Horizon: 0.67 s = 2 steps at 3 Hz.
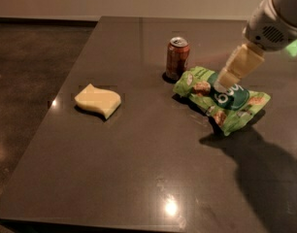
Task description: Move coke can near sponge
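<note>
Hovering over green bag (238,107) beside coke can (177,58), gripper (225,80) state unclear.

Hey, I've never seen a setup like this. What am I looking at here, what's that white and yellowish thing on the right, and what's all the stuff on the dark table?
This is one camera's picture, looking down on a dark table. Where the camera is mounted is not known. The white shape coming in from the upper right is a robot arm. Its pale yellowish tip is the end effector, the part that grasps things. It hangs over the crinkled green snack bag, and it does not touch the bag. Four things rest on the table. The bag lies on the right, a reddish coke can stands upright just behind the bag's left end, a flat pale yellow sponge lies well apart on the left, and something bright green shows at the right edge. Nothing is lifted off the table.
</note>
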Each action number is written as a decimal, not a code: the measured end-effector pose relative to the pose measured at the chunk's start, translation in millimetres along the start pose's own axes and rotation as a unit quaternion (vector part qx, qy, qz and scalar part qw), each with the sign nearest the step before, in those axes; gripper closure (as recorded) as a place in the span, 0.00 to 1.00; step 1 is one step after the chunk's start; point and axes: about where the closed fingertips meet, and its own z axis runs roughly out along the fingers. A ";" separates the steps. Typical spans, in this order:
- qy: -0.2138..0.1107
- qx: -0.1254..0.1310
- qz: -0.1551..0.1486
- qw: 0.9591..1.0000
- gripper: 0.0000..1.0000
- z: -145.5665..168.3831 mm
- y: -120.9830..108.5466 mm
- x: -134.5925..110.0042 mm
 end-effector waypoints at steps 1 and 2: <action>-0.030 0.013 0.054 0.998 0.00 23.9 -24.5 -26.1; -0.056 0.038 0.092 0.993 0.00 51.6 -42.0 -48.8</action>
